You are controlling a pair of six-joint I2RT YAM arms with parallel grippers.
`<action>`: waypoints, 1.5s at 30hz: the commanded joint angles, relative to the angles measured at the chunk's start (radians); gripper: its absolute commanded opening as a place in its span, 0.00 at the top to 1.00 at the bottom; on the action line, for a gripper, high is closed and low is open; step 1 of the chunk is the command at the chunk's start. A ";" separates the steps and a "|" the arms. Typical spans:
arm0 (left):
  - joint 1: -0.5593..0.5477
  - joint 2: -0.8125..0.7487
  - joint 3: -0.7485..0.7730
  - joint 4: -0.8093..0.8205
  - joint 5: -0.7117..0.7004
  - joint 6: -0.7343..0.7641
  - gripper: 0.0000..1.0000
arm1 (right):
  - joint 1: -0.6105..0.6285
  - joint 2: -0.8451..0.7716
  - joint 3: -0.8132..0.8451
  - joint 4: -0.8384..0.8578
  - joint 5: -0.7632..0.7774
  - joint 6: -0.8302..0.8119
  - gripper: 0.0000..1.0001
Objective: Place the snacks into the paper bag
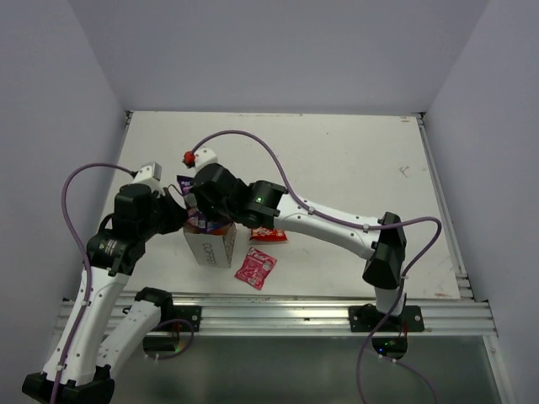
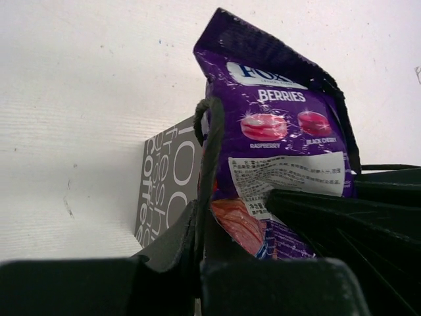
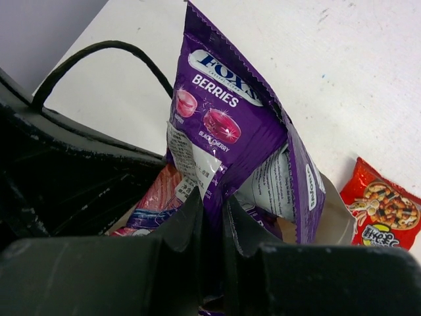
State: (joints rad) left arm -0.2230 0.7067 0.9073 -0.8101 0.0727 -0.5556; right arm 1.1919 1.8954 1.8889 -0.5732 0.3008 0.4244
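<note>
gripping the purple packet [image 3: 223, 125] low down, the right gripper [image 3: 214, 207] has it upright and half inside the paper bag [image 1: 209, 246], top poking well above the rim. left gripper [image 2: 200, 247] is closed on the bag wall by the cord handle [image 2: 212, 131]. orange packet [image 1: 221, 226] looks already inside. red chip bag [image 1: 268, 234] and pink sachet [image 1: 255, 268] lie on the table [image 1: 354, 160] just beside the bag. risks: packet corner snags the rim, a hard push tips or crumples the light bag, or an early release leaves it sticking out.

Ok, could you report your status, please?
Right gripper shut on purple packet, partway into paper bag. Left gripper at rim, grip unclear. Red packet, pink sachet outside.
</note>
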 commanded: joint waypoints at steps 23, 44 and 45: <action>-0.003 -0.023 0.041 0.052 0.035 0.022 1.00 | 0.118 0.030 0.177 -0.232 0.169 -0.150 0.51; -0.003 -0.004 0.038 0.040 0.007 0.026 1.00 | -0.173 -0.415 -0.433 -0.027 0.275 -0.009 0.11; -0.003 -0.004 0.038 0.035 0.001 0.023 1.00 | -0.178 -0.382 -0.465 -0.010 0.253 -0.007 0.11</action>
State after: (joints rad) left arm -0.2249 0.6998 0.9127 -0.8150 0.0875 -0.5423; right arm 1.0245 1.4220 1.5059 -0.6388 0.6323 0.3676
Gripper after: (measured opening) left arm 0.012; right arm 0.888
